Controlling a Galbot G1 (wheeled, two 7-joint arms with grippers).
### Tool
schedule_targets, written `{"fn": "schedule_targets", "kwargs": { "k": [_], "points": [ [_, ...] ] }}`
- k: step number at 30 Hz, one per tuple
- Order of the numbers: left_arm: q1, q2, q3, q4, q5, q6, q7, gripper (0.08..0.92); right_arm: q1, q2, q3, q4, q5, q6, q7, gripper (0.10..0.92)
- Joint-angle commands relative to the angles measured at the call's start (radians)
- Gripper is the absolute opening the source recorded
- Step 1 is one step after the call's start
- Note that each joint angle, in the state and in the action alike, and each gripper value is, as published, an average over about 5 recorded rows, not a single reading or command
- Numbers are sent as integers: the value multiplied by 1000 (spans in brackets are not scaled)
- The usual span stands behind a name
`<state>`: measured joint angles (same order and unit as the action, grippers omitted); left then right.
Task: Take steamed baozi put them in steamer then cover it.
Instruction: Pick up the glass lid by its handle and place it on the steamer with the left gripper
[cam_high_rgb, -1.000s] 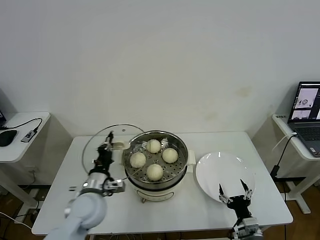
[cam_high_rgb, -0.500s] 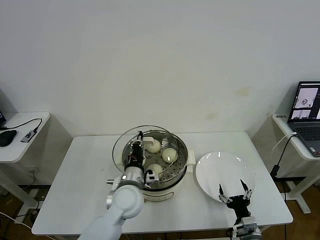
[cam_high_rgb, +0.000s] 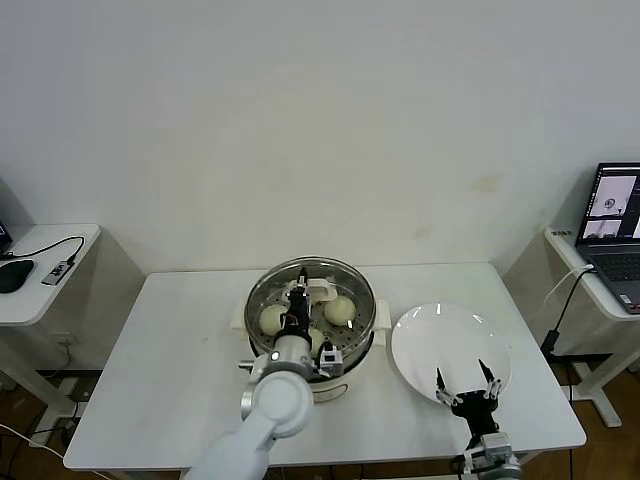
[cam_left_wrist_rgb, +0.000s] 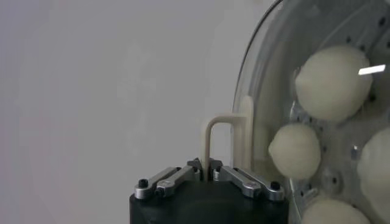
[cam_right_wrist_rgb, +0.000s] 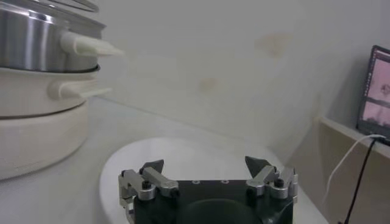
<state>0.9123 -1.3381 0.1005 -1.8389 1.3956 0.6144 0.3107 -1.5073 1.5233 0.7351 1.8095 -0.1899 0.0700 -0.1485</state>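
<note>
We see a white table (cam_high_rgb: 150, 340) against a pale wall. Near its middle stands the steamer (cam_high_rgb: 345, 350), a shiny steel pot on a cream base with handles poking out to either side. To its right lies a flat white plate (cam_high_rgb: 440, 335).

The cover (cam_high_rgb: 350, 275), a clear glass lid, is held a little above the pot's mouth, its rim lined up with the pot's rim. Its cream oblong handle (cam_high_rgb: 315, 291) has its long axis running roughly left to right in the head view. The left tool (cam_high_rgb: 297, 300) is clenched on that handle from the front, at the centre of the lid.

Through the glass the steamed baozi (cam_high_rgb: 339, 309) show as pale round buns on the perforated tray.

The right tool (cam_high_rgb: 463, 384) hovers low over the plate's near edge, fingers spread wide, grasping nothing.

The left wrist view shows what the head view hides: the handle is a thin arch (cam_left_wrist_rgb: 220, 140), pinched at its top. The right wrist view shows the steamer from the side (cam_right_wrist_rgb: 36, 79), with its stacked cream base.
</note>
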Motion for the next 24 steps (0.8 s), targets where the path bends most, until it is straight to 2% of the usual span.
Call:
{"fn": "schedule_targets", "kwargs": {
  "k": [1, 24],
  "points": [
    [5, -23, 14, 9, 40, -1, 13, 148, -2, 2, -3, -2, 2, 3, 0, 823],
    [16, -31, 4, 31, 52, -18, 0, 148, -11, 3, -8, -7, 0, 13, -1, 823]
  ]
}}
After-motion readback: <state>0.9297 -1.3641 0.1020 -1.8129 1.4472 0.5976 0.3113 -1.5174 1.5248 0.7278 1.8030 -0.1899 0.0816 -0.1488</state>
